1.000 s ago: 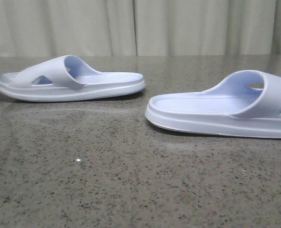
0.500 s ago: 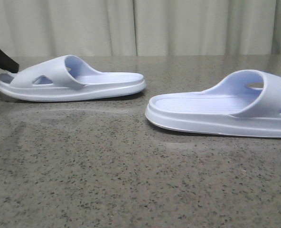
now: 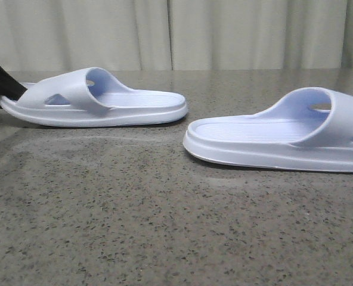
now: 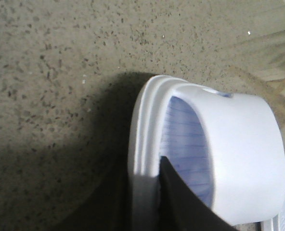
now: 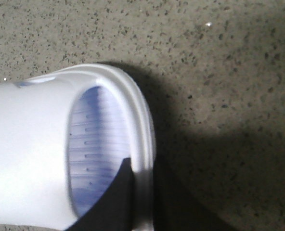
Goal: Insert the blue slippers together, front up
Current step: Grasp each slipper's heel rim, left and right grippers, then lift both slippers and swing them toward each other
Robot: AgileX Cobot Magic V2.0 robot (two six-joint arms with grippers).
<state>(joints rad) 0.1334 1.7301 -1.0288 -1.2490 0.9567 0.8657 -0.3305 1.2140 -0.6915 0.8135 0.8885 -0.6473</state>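
Two pale blue slippers lie on the speckled table with their heels facing each other. The left slipper (image 3: pixel 99 98) has its toe end raised a little off the table. My left gripper (image 3: pixel 9 94) holds that toe end. In the left wrist view the left gripper (image 4: pixel 143 183) is shut on the rim of this slipper (image 4: pixel 229 154), one finger on the ribbed footbed and one outside the sole. The right slipper (image 3: pixel 272 134) rests flat and runs off the right edge. My right gripper (image 5: pixel 142 187) is shut on the toe rim of that slipper (image 5: pixel 32 144) in the same way.
The grey speckled table (image 3: pixel 164 226) stretches wide in front of both slippers. A pale curtain (image 3: pixel 224 33) hangs behind the table's far edge. A gap of table separates the two heels.
The left gripper has come in from the left edge and closed on the left slipper's toe. That slipper has slid slightly right and its toe end has risen. The right slipper has barely moved.
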